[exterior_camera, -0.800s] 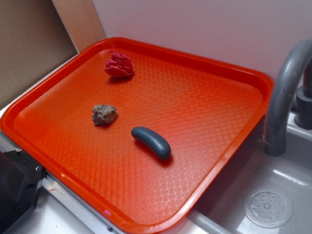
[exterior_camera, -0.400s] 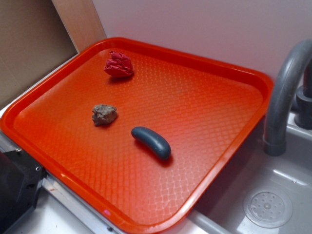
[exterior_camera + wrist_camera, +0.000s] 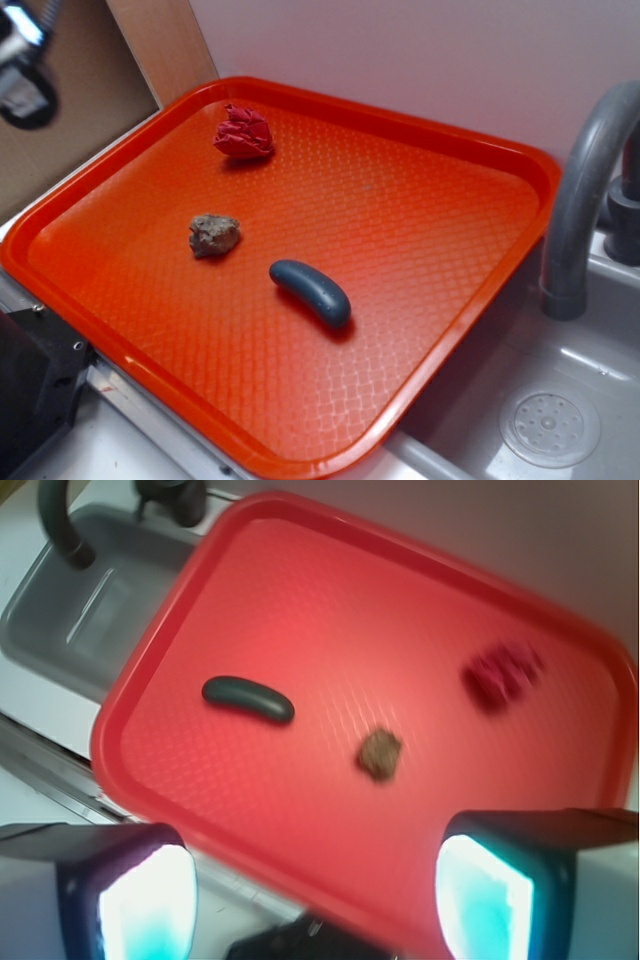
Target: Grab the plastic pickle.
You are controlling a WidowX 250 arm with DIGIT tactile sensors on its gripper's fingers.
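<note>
The plastic pickle (image 3: 311, 291) (image 3: 248, 700) is a smooth dark blue-grey curved piece lying flat near the middle of the orange tray (image 3: 470, 215) (image 3: 330, 590). My gripper (image 3: 315, 895) hangs high above the tray's near edge, well away from the pickle. Its jaws stand wide apart with nothing between them. In the exterior view only a blurred part of the arm (image 3: 25, 70) shows at the top left corner.
A rough grey-brown lump (image 3: 214, 235) (image 3: 380, 753) lies left of the pickle. A red crumpled ball (image 3: 243, 133) (image 3: 500, 675) sits toward the tray's far corner. A grey sink (image 3: 545, 400) with a curved faucet (image 3: 585, 190) borders the tray's right side. A black box (image 3: 30, 390) stands at lower left.
A blurred part of the arm has come into the exterior view at the top left corner. The pickle, lump and red ball have not moved.
</note>
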